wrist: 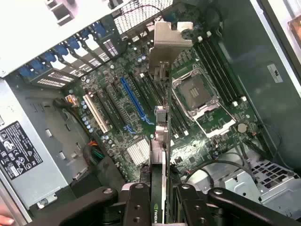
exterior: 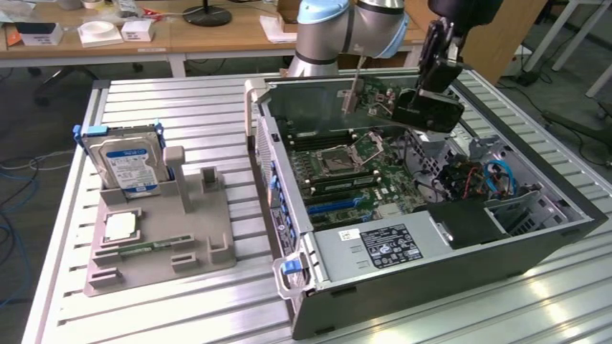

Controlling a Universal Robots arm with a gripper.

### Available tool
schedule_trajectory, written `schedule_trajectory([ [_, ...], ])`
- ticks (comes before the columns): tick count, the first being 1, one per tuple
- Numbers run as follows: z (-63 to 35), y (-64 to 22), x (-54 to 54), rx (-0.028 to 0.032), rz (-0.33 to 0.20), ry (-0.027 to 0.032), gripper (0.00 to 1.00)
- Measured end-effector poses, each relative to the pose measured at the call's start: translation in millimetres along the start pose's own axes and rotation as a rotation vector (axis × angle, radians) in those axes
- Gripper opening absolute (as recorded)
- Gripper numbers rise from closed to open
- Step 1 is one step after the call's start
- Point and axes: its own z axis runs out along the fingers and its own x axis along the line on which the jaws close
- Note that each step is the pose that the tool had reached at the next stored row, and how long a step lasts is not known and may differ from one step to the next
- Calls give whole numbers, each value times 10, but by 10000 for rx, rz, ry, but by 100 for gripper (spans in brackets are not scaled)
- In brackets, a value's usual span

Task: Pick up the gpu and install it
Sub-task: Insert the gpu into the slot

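While the open computer case [exterior: 459, 276] on the surface [exterior: 172, 107] holds a motherboard [exterior: 349, 175] and a power supply [exterior: 383, 247], and the grey holder [exterior: 196, 226] beside it carries a hard drive [exterior: 129, 165], the gripper [wrist: 161, 200] is clamped on the gpu [exterior: 380, 93]. The card hangs on edge above the motherboard, its silver bracket pointing away from the gripper.

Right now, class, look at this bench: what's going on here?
A robot arm's tool is shut on the gpu and holds it on edge above the open case. The card hangs over the motherboard, bracket end away from the tool, and is not yet seated in a slot. At the exterior view's left, a hard drive stands in a grey holder beside the case.
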Motion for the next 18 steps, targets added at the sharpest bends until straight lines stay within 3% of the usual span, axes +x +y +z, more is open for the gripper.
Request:
schedule_trajectory([
  [4,0,-6,10,7,-1262,22,26],
  [18,0,-10,18,13,-2332,39,26],
])
